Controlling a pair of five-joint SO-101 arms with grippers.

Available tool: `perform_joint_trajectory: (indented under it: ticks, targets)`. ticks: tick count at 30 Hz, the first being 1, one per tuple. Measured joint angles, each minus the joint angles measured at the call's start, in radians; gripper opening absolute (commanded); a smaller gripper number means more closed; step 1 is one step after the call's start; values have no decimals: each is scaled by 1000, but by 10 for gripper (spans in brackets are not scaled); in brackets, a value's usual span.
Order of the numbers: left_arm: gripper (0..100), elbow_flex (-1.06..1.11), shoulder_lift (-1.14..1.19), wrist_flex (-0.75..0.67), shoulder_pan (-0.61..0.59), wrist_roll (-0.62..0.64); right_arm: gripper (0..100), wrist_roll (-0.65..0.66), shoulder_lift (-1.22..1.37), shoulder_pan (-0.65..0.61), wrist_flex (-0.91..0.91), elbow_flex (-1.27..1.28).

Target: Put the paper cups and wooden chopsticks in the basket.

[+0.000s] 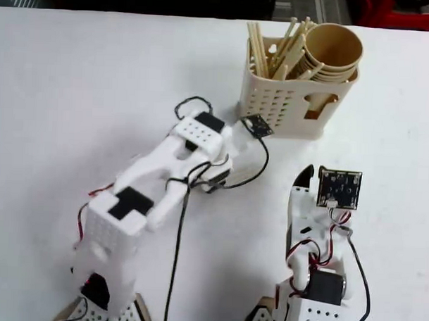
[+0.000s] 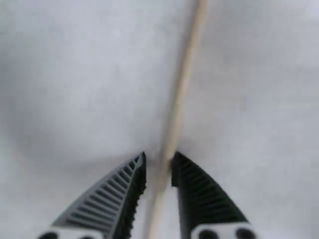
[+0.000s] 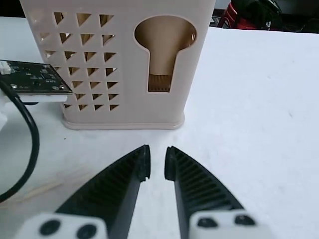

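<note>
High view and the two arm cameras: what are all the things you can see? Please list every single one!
basket: one, cream, far side of the table, right of middle.
paper cups: a nested stack, tan, inside the basket.
chopsticks: a bunch, pale wood, standing in the basket beside the cups.
loose chopstick: one, pale wood, held in the left gripper.
table: one, white.
left gripper: one, black, shut on the loose chopstick.
right gripper: one, black, jaws a little apart, in front of the basket, holding nothing.
</note>
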Motion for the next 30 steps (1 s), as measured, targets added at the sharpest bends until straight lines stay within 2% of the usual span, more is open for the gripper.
perform_joint_trajectory:
  ticks: [8, 20, 25, 30]
  targets:
    - [22, -98, 54, 87, 3, 0, 67, 0, 0, 0, 0, 0]
    - [22, -459, 60, 437, 55, 0, 67, 0, 0, 0, 0, 0]
    - [23, -559, 34, 466, 54, 0, 67, 0, 0, 0, 0, 0]
    - [23, -571, -109, 473, 60, 0, 67, 0, 0, 0, 0, 0]
